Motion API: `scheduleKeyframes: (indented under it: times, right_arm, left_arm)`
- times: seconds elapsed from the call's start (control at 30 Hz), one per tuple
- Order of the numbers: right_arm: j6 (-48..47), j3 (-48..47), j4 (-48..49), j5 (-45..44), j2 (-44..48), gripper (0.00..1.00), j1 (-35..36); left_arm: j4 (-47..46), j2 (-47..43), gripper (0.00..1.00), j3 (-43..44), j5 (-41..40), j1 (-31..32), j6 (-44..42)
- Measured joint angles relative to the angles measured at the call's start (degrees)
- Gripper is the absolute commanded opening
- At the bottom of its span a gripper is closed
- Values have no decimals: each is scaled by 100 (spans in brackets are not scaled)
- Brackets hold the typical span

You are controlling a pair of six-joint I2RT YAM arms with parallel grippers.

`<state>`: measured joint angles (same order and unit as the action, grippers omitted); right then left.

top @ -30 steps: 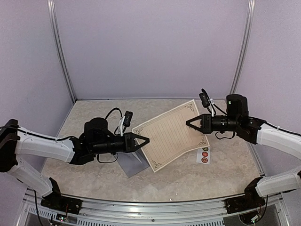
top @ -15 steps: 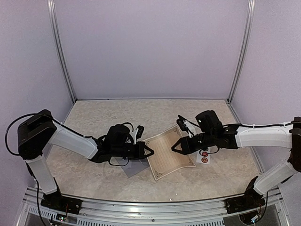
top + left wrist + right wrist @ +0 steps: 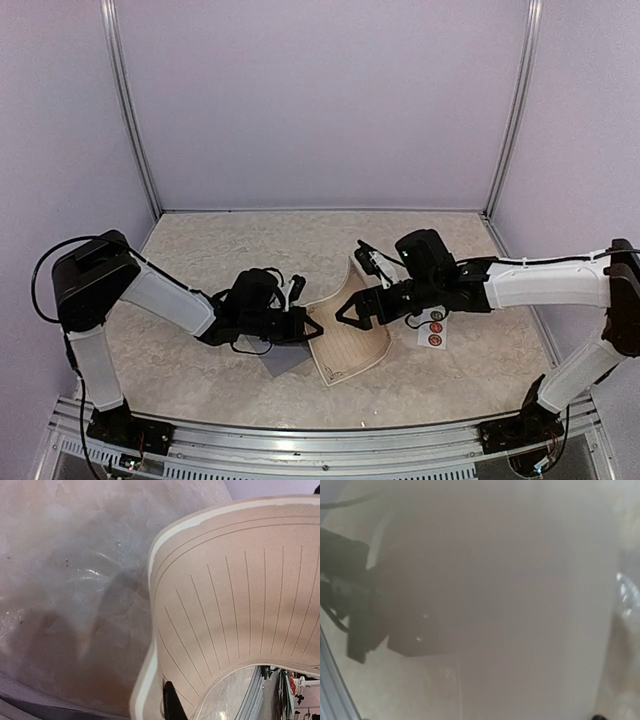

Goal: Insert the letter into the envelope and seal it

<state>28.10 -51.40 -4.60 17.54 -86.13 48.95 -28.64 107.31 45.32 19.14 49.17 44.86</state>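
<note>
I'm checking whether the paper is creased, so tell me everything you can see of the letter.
The letter is a cream paper sheet with thin ruled lines, a pale margin and a dark ornamental border. It is not flat: it bows upward in a smooth curve between the arms, its near corner down on the marbled table. No sharp crease shows. The left claw is shut on its left edge; the open right claw stands by its raised right side, contact unclear.

No legible text anywhere. The letter (image 3: 352,338) carries only ruled lines and an ornamental corner border. Round stickers (image 3: 436,333) on the white strip (image 3: 428,342) show marks too small to read.
</note>
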Motion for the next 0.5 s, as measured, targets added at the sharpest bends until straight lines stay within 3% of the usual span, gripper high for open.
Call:
scheduleKeyframes:
  times: [0.2,0.5]
  right_arm:
    - [-24,-201,-170,-389,553,95,-236]
    - [-149,7,-564,-909,1049,94,-1818]
  left_arm:
    - [-22,109,0,0,181,-85,-367]
    - [-24,109,0,-7,409,-125,-778]
